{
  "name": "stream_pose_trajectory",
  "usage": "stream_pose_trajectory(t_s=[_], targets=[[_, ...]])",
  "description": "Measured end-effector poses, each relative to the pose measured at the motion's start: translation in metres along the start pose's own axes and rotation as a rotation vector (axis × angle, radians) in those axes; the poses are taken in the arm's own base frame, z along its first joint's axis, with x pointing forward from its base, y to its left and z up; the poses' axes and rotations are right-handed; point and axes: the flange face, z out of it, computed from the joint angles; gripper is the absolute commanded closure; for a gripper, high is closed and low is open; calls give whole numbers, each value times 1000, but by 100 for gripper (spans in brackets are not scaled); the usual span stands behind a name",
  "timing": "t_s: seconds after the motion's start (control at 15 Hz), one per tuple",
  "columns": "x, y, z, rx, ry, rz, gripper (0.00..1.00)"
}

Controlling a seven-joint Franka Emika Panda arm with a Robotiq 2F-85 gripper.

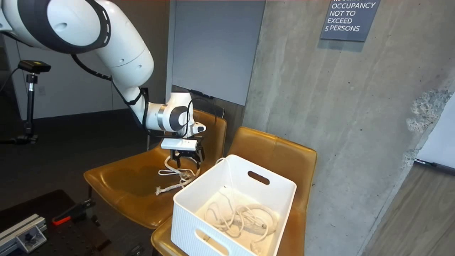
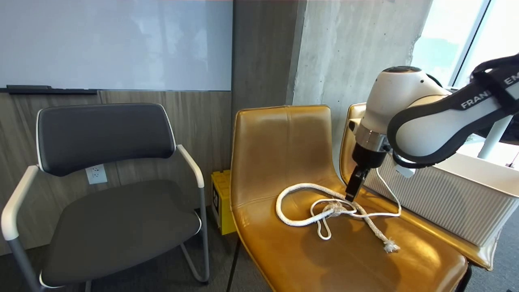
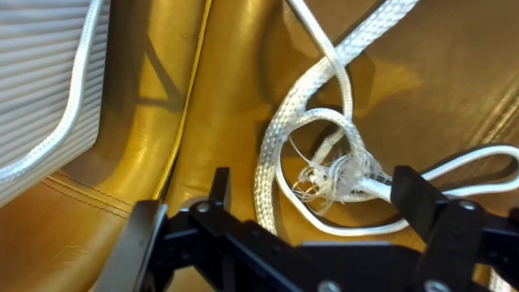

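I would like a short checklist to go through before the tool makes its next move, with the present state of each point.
1. Tool open: ok, its fingers stand apart in the wrist view.
2. Thick rope on the brown chair: ok, seen there in both exterior views.
3. Rope between the fingers: ok in the wrist view, part of it shows in the gap.
4. Fingers free of contact with the rope: cannot tell.
5. Rope free of the thin cord: not ok, the cord crosses over it.
6. Box clear of cord: not ok, cord runs over its rim.
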Motion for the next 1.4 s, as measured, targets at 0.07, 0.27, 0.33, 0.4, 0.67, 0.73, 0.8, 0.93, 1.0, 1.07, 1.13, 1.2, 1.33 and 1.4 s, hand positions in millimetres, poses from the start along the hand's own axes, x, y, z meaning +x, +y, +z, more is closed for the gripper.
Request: stream_pose_trajectory(t_s=[0.07,0.27,0.33,0.4,0.67,0.73,0.8,0.93,1.0,1.07,1.13,1.2,1.33,1.4], targets=[[2,4,13,-8,-6,2,0],[9,19,43,-31,-14,12,0],[12,22,50,-37,-15,14,0],[15,24,56,-41,-16,15,0],[27,21,73,-46,-28,12,0],[29,20,75,-46,-38,12,0],[30,21,75,-46,-47,12,15],[32,21,75,-47,-61,13,33],[33,22,74,-49,-64,17,41],[34,25,73,-52,-69,20,47],[34,27,71,-56,-71,23,56],[34,30,70,-60,-71,26,62],[35,34,69,-67,-71,33,77],[35,36,68,-70,-70,36,83]])
